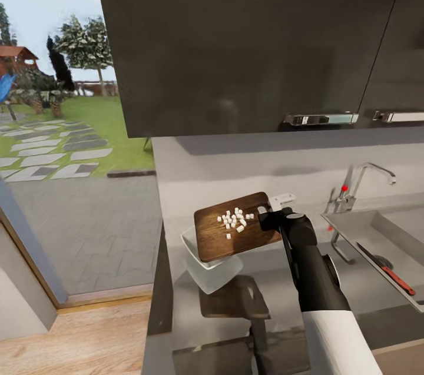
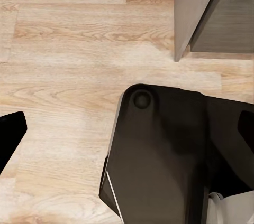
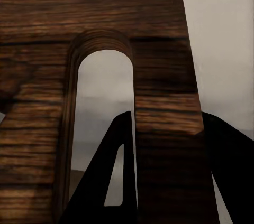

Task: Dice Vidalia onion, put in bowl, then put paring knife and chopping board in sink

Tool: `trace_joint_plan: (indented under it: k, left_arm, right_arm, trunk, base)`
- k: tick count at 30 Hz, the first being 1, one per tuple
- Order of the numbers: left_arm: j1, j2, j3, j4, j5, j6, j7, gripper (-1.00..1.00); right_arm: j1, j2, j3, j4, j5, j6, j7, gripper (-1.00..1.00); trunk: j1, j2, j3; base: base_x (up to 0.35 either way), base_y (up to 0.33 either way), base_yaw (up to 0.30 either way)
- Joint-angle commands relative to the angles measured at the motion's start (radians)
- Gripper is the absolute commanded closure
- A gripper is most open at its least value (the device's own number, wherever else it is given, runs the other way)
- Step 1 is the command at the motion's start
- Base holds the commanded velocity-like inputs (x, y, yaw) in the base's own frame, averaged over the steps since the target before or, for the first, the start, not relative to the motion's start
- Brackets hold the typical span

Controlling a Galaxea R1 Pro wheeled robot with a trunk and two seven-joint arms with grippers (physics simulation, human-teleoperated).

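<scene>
My right gripper (image 1: pixel 271 219) is shut on the slotted end of the chopping board (image 1: pixel 235 236) and holds it up off the countertop (image 1: pixel 353 298). Several small white onion dice (image 1: pixel 234 221) lie on the board's top. The white square bowl (image 1: pixel 219 276) stands under the board's far-left end, partly covered by it. In the right wrist view the board's wood (image 3: pixel 106 12) and its slot hole (image 3: pixel 103 118) are close up, with a black finger (image 3: pixel 233 171) beside them. The paring knife (image 1: pixel 387 269), red handle nearest me, lies in the sink (image 1: pixel 368 228).
The chrome tap (image 1: pixel 360 178) with a red knob stands behind the sink. Dark wall cabinets (image 1: pixel 253 39) hang low over the counter. A glass door (image 1: pixel 65 128) on the left looks onto a garden. My left gripper (image 2: pixel 127 129) hangs over wooden floor (image 2: pixel 63 49), its fingers (image 2: pixel 9 135) wide apart.
</scene>
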Motion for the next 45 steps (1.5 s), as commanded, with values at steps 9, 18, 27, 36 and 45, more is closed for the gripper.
trace_joint_plan:
  k: [9,18,27,36,45]
  left_arm:
    - [0.0,-0.002,-0.003,-0.002,0.003,-0.001,0.002,-1.0]
    - [0.0,-0.002,-0.003,0.0,0.003,-0.001,0.002,-1.0]
    - [0.0,-0.002,-0.003,0.0,0.003,-0.001,0.002,-1.0]
    - [0.0,-0.002,-0.003,0.0,0.003,-0.001,0.002,-1.0]
    - [0.0,-0.002,-0.003,0.0,0.003,-0.001,0.002,-1.0]
  right_arm:
    - [-0.001,0.001,-0.002,-0.002,0.012,0.003,0.01,1.0]
    - [-0.001,0.001,-0.001,-0.002,0.01,0.003,0.01,1.0]
    - [-0.001,0.001,0.043,-0.003,0.009,0.003,0.012,1.0]
    - [-0.001,-0.001,0.047,-0.003,0.011,0.004,0.011,1.0]
    - [-0.001,-0.002,0.047,-0.003,0.013,0.048,-0.004,1.0]
  trunk:
    - [0.001,-0.002,-0.002]
    - [0.001,-0.002,-0.002]
    - [0.001,-0.002,-0.002]
    - [0.001,-0.002,-0.002]
    - [0.001,-0.002,-0.002]
  base:
    - [0.089,-0.071,0.0]
    - [0.007,-0.006,0.0]
    - [0.0,0.0,0.0]
    - [0.0,0.0,0.0]
    - [0.0,0.0,0.0]
